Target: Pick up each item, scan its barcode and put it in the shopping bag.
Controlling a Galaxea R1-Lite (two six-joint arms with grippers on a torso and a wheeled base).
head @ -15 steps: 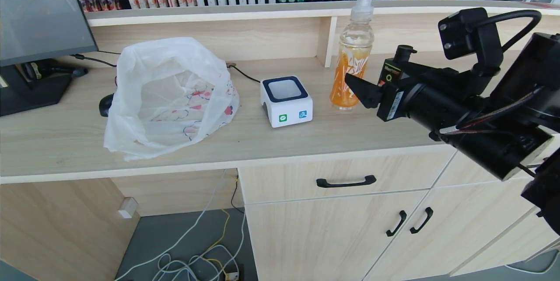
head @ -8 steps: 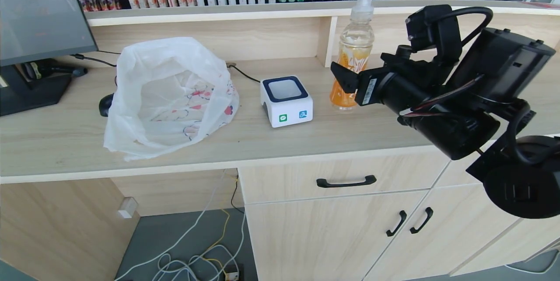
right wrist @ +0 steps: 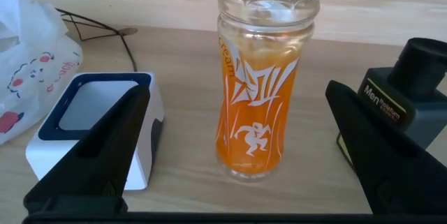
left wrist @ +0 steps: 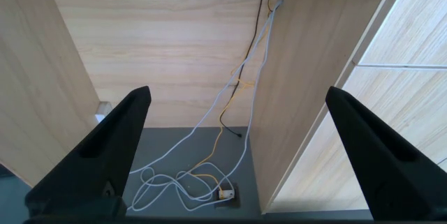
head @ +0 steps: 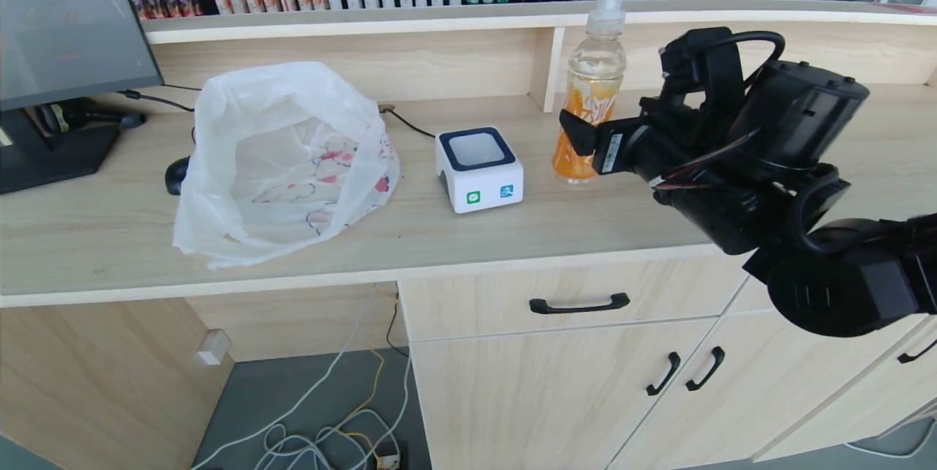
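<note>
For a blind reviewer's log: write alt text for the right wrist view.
An orange drink bottle stands upright on the wooden counter, straight ahead of the right gripper, whose jaws are open. A white scanner sits on one side, a small black container on the other, and a corner of the shopping bag beyond the scanner.

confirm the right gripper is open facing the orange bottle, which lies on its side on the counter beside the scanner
No: the orange bottle stands upright, as the right wrist view shows. The open right gripper faces it, on the counter beside the scanner.
</note>
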